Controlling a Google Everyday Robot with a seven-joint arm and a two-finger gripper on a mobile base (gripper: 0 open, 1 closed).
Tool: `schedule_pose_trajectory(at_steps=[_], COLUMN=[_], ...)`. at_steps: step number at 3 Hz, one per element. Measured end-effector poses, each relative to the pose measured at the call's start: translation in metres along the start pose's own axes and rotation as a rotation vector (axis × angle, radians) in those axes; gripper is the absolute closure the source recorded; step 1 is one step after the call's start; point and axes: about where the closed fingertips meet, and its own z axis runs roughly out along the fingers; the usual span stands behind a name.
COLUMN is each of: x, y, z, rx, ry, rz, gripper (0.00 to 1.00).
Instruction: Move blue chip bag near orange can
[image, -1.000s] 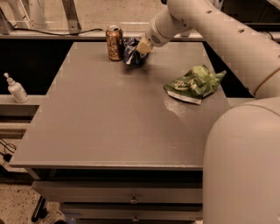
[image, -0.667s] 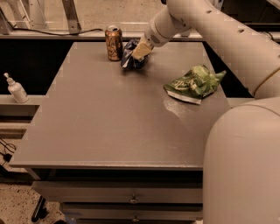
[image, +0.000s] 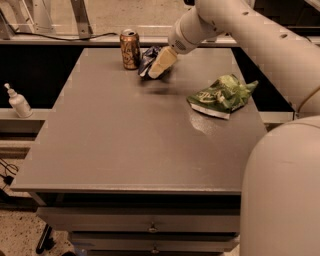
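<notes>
The orange can (image: 130, 48) stands upright near the far edge of the grey table (image: 125, 140). The blue chip bag (image: 147, 59) is just to the right of the can, mostly hidden behind my gripper. My gripper (image: 159, 65) reaches in from the upper right and sits at the bag, its pale fingers (image: 162, 61) on the bag's right side. The bag is at the table top or just over it, a short gap from the can.
A green crinkled bag (image: 221, 95) lies on the right side of the table. A white pump bottle (image: 19, 101) stands on a ledge to the left. My arm (image: 260, 45) crosses the upper right. Drawers (image: 150, 227) sit below the front edge.
The gripper has opened wider and shifted a little right, away from the orange can. The can and the green bag have not moved.
</notes>
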Motion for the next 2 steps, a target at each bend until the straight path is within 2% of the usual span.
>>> schedule_pose_trajectory(at_steps=[2], x=[0.017], y=[0.01], z=[-0.055], rx=[0.005], ry=[-0.028], rz=[-0.02], gripper=[0.0])
